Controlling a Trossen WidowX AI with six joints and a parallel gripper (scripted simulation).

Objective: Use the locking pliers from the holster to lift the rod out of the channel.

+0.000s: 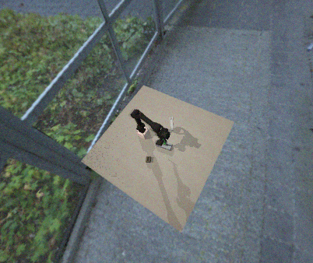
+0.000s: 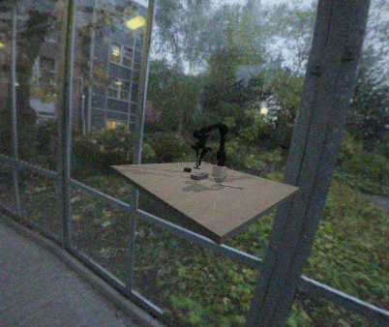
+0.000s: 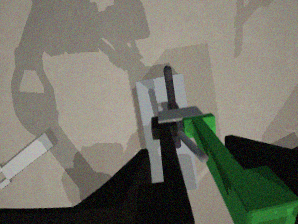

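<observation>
Metal-framed windows (image 2: 67, 121) line a grey paved walkway (image 1: 230, 175) (image 2: 15, 271). Leafy green plants (image 1: 24, 218) (image 2: 344, 271) grow beyond, near a building (image 2: 117, 63) with yellow-lit windows in dim daylight.

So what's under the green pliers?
From the wrist camera, a pale block is behind the pliers. Its ends peek out. The pliers and the dark rod cover its middle.
</observation>
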